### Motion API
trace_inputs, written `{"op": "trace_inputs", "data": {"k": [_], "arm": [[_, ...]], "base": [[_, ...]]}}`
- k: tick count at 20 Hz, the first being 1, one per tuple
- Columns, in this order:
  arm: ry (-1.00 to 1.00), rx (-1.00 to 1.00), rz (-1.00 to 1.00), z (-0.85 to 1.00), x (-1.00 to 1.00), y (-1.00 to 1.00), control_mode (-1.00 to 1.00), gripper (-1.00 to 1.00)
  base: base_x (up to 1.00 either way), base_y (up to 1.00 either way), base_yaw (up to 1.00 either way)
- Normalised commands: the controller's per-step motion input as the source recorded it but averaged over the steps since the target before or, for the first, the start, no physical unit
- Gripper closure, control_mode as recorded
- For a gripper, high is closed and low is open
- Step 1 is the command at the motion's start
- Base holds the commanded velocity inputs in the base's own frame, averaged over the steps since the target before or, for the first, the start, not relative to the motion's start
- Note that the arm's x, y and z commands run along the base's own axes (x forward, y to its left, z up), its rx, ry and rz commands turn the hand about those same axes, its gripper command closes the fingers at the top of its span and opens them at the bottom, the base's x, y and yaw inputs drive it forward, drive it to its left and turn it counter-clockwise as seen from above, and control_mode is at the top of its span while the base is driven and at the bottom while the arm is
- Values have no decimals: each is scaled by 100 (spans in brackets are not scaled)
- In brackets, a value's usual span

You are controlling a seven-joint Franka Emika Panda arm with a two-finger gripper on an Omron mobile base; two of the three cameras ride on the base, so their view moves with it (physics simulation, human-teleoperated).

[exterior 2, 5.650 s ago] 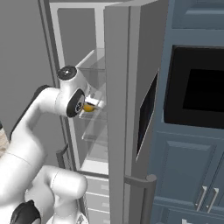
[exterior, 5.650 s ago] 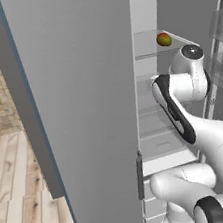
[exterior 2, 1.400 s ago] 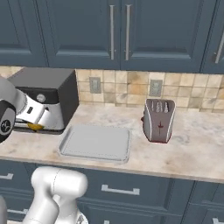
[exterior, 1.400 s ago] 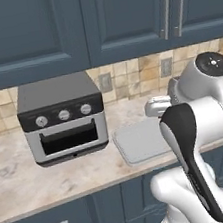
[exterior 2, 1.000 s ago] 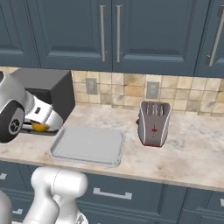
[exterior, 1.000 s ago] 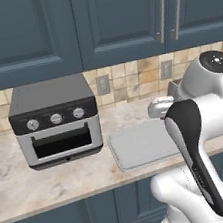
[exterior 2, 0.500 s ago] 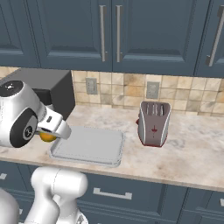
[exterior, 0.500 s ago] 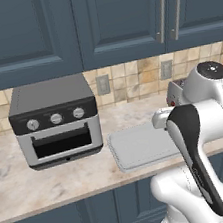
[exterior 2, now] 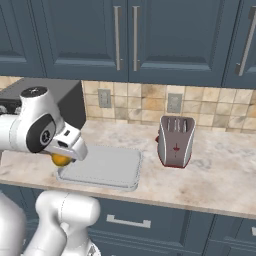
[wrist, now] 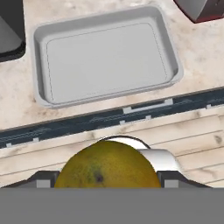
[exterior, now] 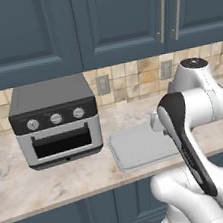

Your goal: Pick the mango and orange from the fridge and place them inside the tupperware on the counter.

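Overhead, the end effector [wrist: 105, 183] clamps the orange [wrist: 105, 168] above the counter [wrist: 109, 111] edge, near the tupperware [wrist: 41, 37].

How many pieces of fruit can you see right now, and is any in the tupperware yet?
1. A yellow-orange fruit sits held in the tool, above the floor just short of the counter edge. The tupperware holds nothing. A second fruit could be elsewhere, out of frame.

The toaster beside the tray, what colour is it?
Dark red and silver toaster, clearest in the right base view.
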Motion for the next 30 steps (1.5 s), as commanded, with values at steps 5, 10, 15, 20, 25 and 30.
{"op": "trace_inputs", "data": {"k": [5,10,15,20,25,30], "arm": [[22,0,1,-27,17,-42,-100,100],[25,0,3,-32,26,-37,-100,100],[-9,0,6,-46,33,-25,-100,100],[-42,0,16,-64,40,-14,-100,100],[16,0,15,-39,61,-2,-100,100],[63,0,11,-17,82,0,-100,100]], "base": [[0,0,0],[0,0,0],[0,0,0],[0,0,0],[0,0,0],[0,0,0]]}}
